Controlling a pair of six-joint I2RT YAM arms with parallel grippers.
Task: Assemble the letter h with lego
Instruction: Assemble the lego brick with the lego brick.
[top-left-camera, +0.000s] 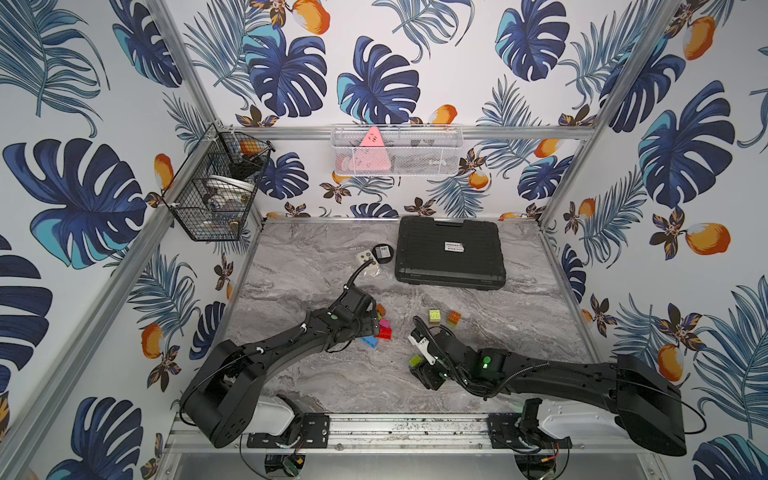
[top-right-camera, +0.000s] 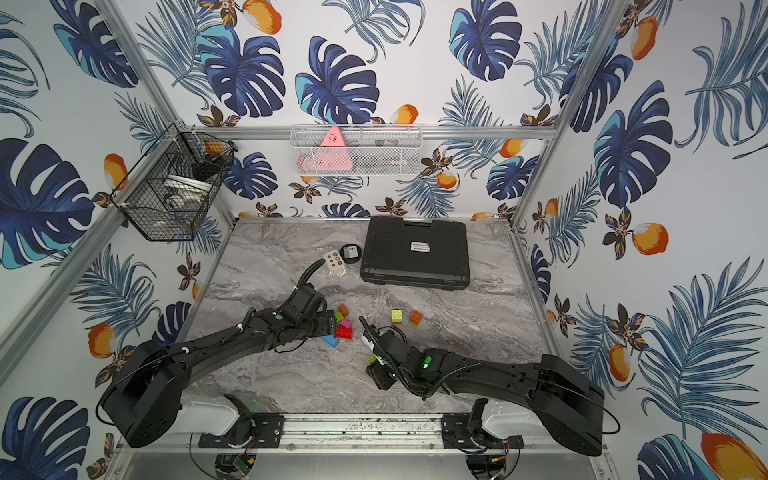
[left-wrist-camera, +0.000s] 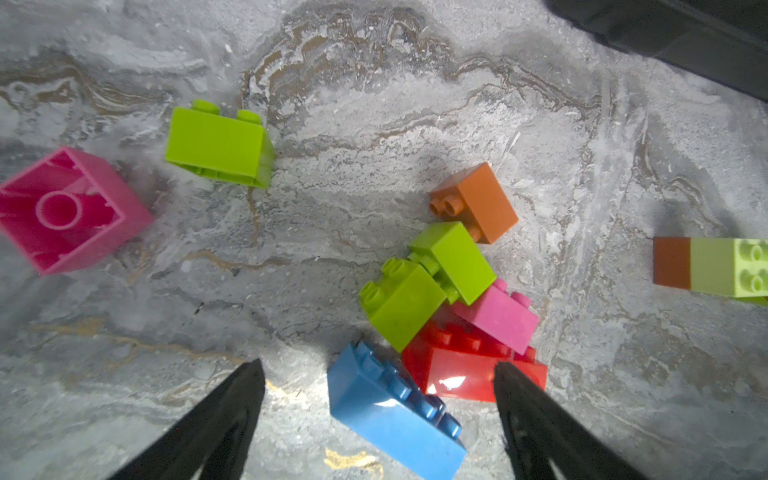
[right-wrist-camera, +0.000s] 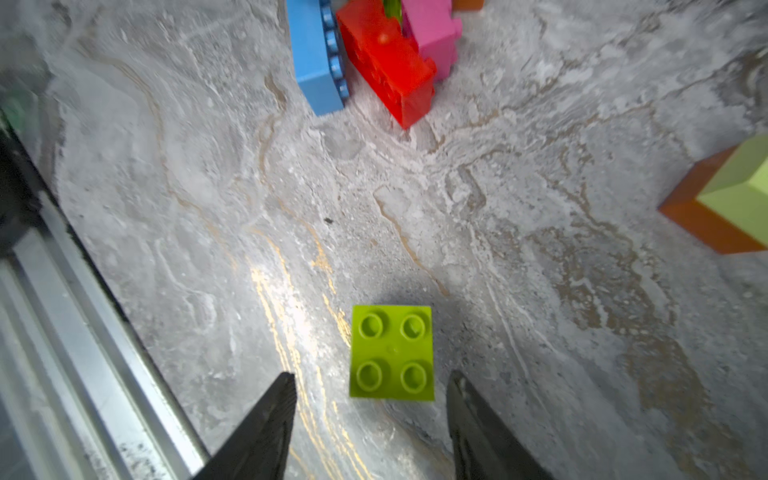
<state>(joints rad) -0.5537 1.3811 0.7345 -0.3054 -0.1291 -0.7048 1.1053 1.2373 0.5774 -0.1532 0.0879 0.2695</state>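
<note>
Pile: blue brick (left-wrist-camera: 395, 411), long red brick (left-wrist-camera: 469, 374), pink brick (left-wrist-camera: 498, 318), two lime bricks (left-wrist-camera: 428, 282) and an orange brick (left-wrist-camera: 478, 201), heaped touching on the grey marbled desk (top-left-camera: 316, 266), left of middle.
Loose: a tipped lime brick (left-wrist-camera: 220, 145); an upturned pink brick (left-wrist-camera: 66, 210), hollow showing.
Single lime brick (right-wrist-camera: 392, 353): studs up, flat near the desk's front.
Left jaws: wide apart above the pile's edge, holding nothing.
Right jaws: apart, flanking the single lime brick with a gap on each side.
Hidden: in both top views the arms cover part of the pile and most of the single lime brick.
Cut off: a lime-on-orange stack (left-wrist-camera: 710, 266), by the frame edge in both wrist views.
</note>
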